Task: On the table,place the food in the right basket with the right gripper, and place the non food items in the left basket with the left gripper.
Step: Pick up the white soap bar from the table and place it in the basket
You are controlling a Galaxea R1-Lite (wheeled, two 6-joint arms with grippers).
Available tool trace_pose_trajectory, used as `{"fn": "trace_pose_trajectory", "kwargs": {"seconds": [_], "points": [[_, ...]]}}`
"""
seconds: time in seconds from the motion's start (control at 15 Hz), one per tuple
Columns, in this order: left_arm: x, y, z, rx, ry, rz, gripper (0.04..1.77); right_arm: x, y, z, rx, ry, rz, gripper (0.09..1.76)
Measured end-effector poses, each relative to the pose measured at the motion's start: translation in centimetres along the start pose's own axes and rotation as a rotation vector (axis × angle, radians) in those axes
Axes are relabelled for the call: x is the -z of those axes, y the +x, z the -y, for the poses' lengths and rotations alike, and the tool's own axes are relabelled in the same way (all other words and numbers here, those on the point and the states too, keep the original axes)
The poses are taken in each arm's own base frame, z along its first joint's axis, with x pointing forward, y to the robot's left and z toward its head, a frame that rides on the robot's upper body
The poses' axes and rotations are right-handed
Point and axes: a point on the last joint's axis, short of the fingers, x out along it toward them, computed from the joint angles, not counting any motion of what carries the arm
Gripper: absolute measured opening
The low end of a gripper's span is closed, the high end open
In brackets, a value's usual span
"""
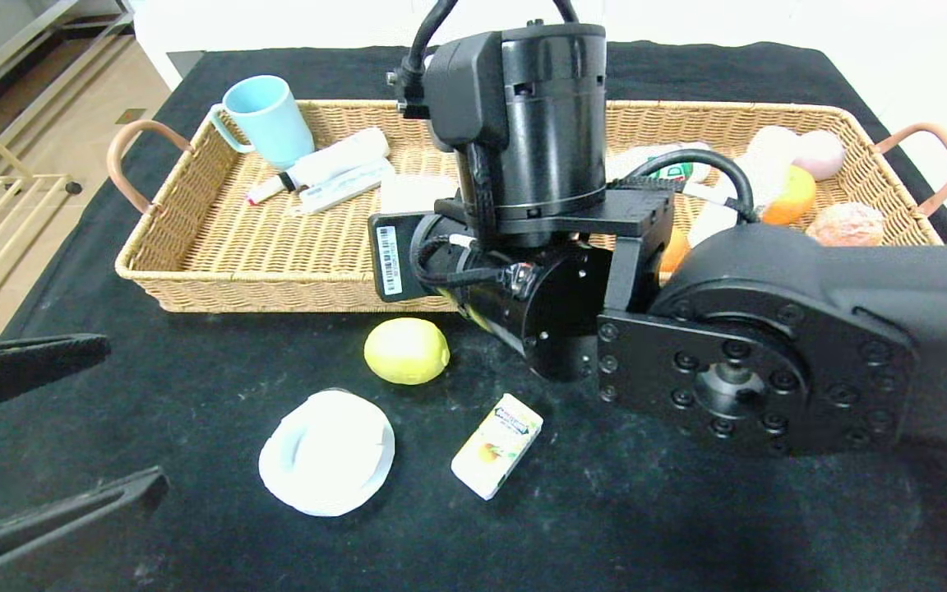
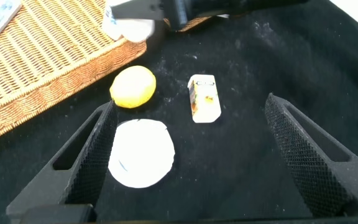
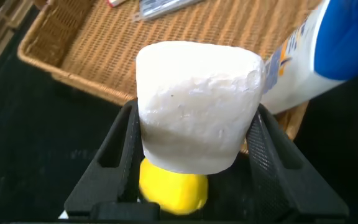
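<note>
My right gripper (image 3: 197,127) is shut on a white soft block (image 3: 197,99) and holds it in the air above the yellow lemon (image 3: 173,190), just in front of the wicker basket's front wall (image 3: 86,81). In the head view its fingers are hidden under the right arm's wrist (image 1: 523,164). The lemon (image 1: 406,351), a white round lid (image 1: 327,450) and a small juice box (image 1: 496,445) lie on the black cloth. My left gripper (image 1: 136,411) is open and empty at the near left; in its wrist view its fingers (image 2: 86,149) flank the lid (image 2: 140,152) and juice box (image 2: 204,96).
The left basket (image 1: 194,247) holds a blue cup (image 1: 268,119), a white tube and a flat packet. The right basket (image 1: 868,140) holds orange, pink and reddish food items. A blue-and-white bottle (image 3: 328,50) shows beside the held block. The right arm hides the baskets' middle.
</note>
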Motion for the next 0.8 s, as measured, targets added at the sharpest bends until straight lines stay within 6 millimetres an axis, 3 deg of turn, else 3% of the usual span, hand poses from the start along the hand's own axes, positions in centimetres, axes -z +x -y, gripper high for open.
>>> {"fn": "trace_pose_trajectory", "kwargs": {"seconds": [0.4, 0.8], "points": [[0.2, 0.0, 0.0, 0.007, 0.003, -0.003, 1.72, 1.5, 2.6, 0.6, 0.038, -0.098, 0.158, 1.05], [0.3, 0.0, 0.1, 0.012, 0.004, -0.006, 1.72, 2.3, 3.7, 0.5, 0.047, -0.111, 0.201, 1.05]]}}
